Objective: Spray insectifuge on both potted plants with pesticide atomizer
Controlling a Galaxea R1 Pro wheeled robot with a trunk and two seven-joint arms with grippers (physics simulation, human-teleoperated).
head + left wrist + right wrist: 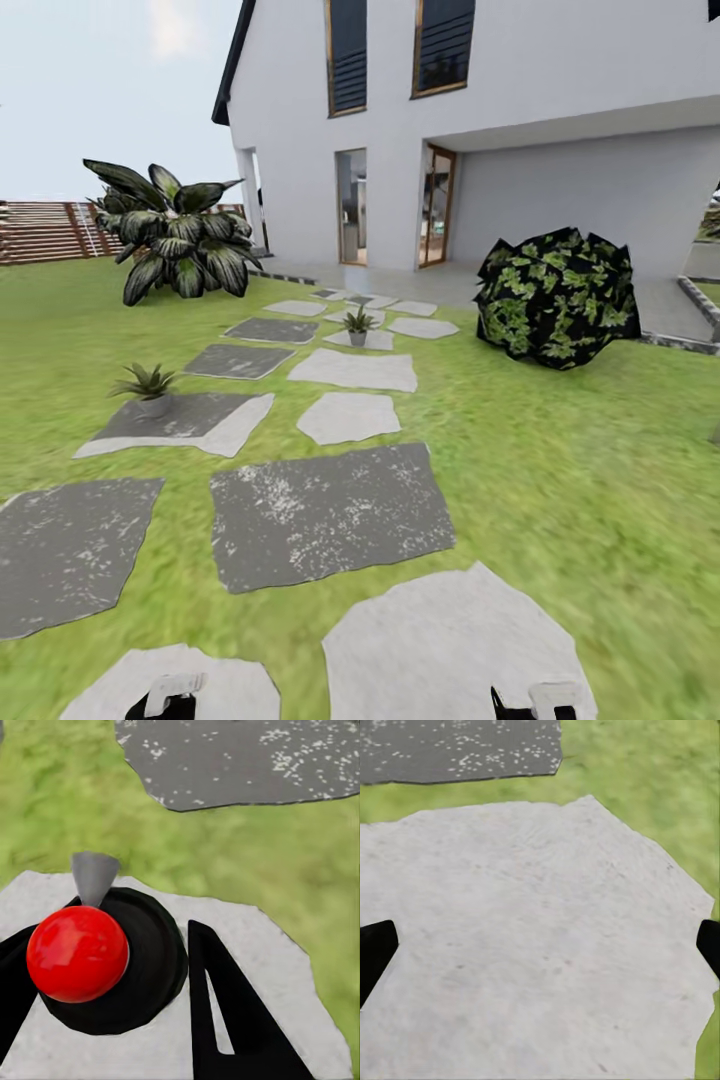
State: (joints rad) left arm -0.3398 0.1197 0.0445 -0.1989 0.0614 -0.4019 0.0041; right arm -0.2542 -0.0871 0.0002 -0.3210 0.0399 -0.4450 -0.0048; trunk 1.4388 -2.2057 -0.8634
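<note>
The pesticide atomizer (pixel 112 960), with a black round body, red ball top and grey cone nozzle, sits between the black fingers of my left gripper (pixel 135 919), which is shut on it above a pale stone. My right gripper (pixel 544 945) is open with nothing between its fingers, over another pale stone. Both grippers peek in at the bottom of the head view, left (pixel 165 698) and right (pixel 535 703). One potted plant (pixel 148 385) stands on a grey stone ahead to the left. The other potted plant (pixel 357 325) stands farther off on a pale stone.
Stepping stones (pixel 330 515) lead across the lawn toward a white house (pixel 480 130). A big dark striped-leaf plant (pixel 180 240) stands at the far left before a wooden fence (pixel 45 232). A dark green shrub (pixel 555 295) sits at the right.
</note>
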